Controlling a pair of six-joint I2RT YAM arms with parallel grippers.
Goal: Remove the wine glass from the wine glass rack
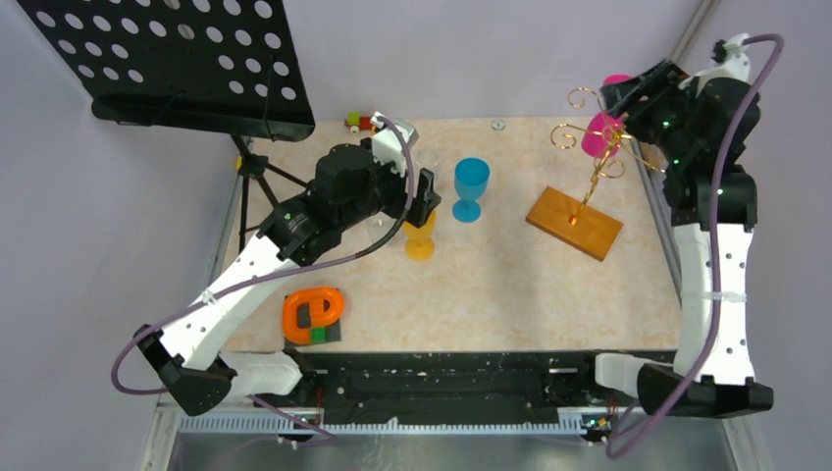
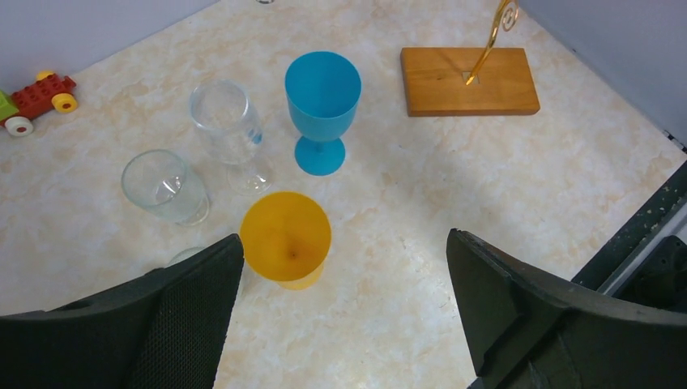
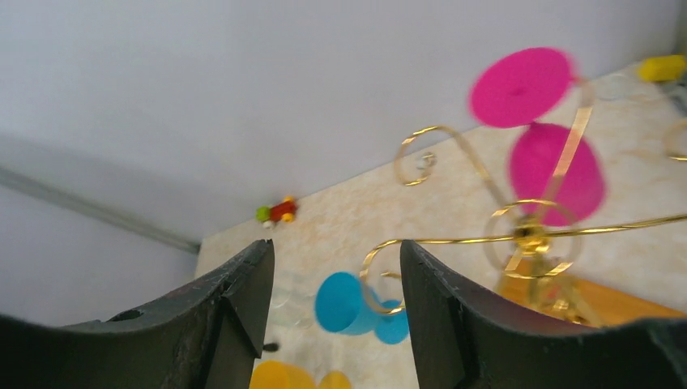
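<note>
A pink wine glass (image 1: 598,135) hangs upside down from the wine glass rack (image 1: 587,167), a gold pole with curled wire arms on a wooden base (image 1: 575,224). My right gripper (image 1: 621,101) is up beside the rack's top at the back right, close to the pink glass. In the right wrist view that gripper (image 3: 336,259) is open with nothing between its fingers. The pink glass (image 3: 556,172) and the gold arms (image 3: 454,239) lie to the right of its right finger. My left gripper (image 2: 344,243) is wide open over the table, just above an orange glass (image 2: 285,237).
A blue glass (image 1: 471,186) stands mid-table, with three clear glasses (image 2: 231,121) (image 2: 166,186) to its left. A black perforated music stand (image 1: 177,54) fills the back left. An orange object (image 1: 312,314) lies near the front left, and a toy car (image 1: 363,123) sits at the back.
</note>
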